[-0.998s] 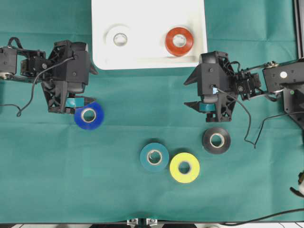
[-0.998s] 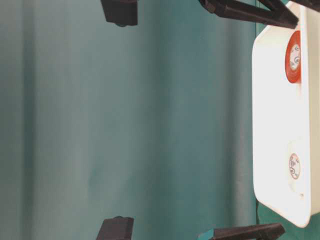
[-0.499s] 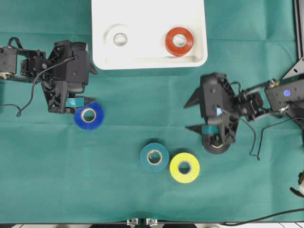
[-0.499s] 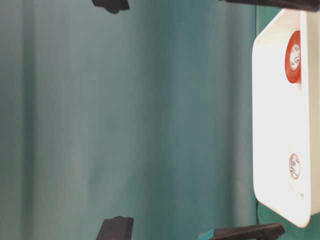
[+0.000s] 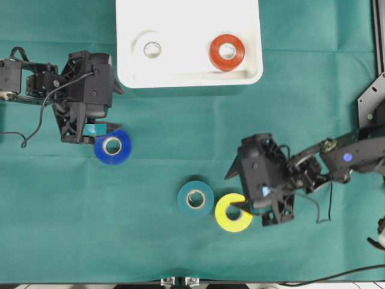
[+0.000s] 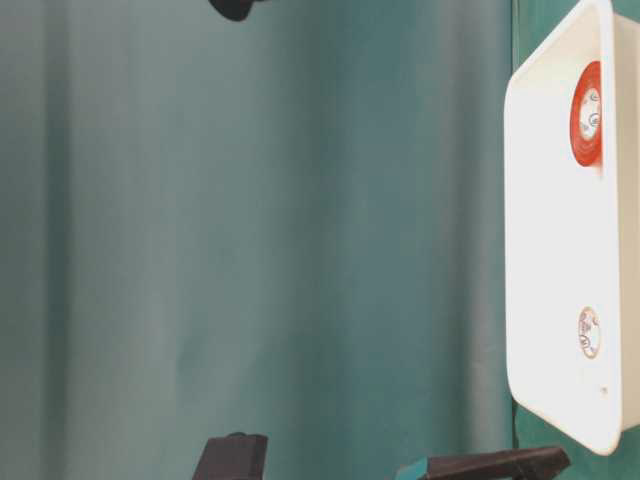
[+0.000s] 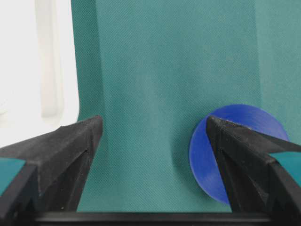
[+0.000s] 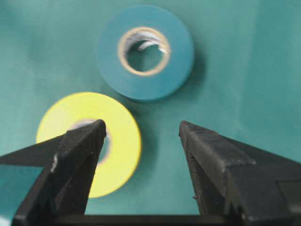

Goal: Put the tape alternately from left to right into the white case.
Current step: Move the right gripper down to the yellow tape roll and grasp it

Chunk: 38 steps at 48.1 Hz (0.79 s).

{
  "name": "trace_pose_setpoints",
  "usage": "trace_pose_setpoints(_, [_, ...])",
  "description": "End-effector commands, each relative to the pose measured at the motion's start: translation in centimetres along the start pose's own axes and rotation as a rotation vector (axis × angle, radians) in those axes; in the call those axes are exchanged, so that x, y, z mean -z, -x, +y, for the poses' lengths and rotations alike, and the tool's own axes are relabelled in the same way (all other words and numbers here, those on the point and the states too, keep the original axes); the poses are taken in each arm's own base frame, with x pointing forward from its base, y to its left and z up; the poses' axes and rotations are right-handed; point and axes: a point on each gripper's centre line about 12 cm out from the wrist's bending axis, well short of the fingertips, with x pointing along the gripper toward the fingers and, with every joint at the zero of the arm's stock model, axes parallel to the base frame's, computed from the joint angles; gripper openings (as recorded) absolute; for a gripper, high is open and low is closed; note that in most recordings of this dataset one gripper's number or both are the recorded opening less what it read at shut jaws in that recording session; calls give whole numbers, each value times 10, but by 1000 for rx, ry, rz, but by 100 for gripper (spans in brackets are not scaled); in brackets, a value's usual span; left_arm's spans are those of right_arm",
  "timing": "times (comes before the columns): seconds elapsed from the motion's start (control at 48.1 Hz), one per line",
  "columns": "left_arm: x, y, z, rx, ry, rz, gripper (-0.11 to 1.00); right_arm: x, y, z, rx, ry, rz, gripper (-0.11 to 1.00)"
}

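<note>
The white case (image 5: 186, 24) lies at the far middle and holds a white roll (image 5: 141, 51) on its left and a red-orange roll (image 5: 237, 57) on its right. On the cloth lie a blue roll (image 5: 122, 152), a teal roll (image 5: 204, 205) and a yellow roll (image 5: 224, 220). My right gripper (image 5: 234, 191) is open just above the yellow roll (image 8: 122, 146). One finger covers its hole and the other is over bare cloth, with the teal roll (image 8: 178, 52) ahead. My left gripper (image 5: 111, 109) hangs open between the case and the blue roll (image 7: 204, 155). The black roll is hidden under the right arm.
Green cloth covers the whole table. The side view shows the case (image 6: 555, 250) with the red-orange roll (image 6: 587, 113), and black finger parts at its top and bottom edges. A metal frame (image 5: 379, 36) stands at the right edge.
My right arm swung from beside the case toward the near side and leftward, passed over the black roll, and now hovers at the yellow roll. The left arm has not moved.
</note>
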Motion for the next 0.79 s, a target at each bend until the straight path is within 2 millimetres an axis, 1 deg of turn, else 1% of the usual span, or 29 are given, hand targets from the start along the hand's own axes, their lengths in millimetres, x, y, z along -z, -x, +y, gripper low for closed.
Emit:
trace_pose_setpoints(0.0, [-1,2,-1,1,1,-12,68,-11,1,8,-20,3,-29,72])
trace_pose_setpoints(0.27, [-1,2,-1,1,2,-12,68,-9,-3,11,-22,10,-18,72])
trace_pose_setpoints(0.77, [-1,2,-1,1,2,-14,68,8,-30,6,7,8,62,72])
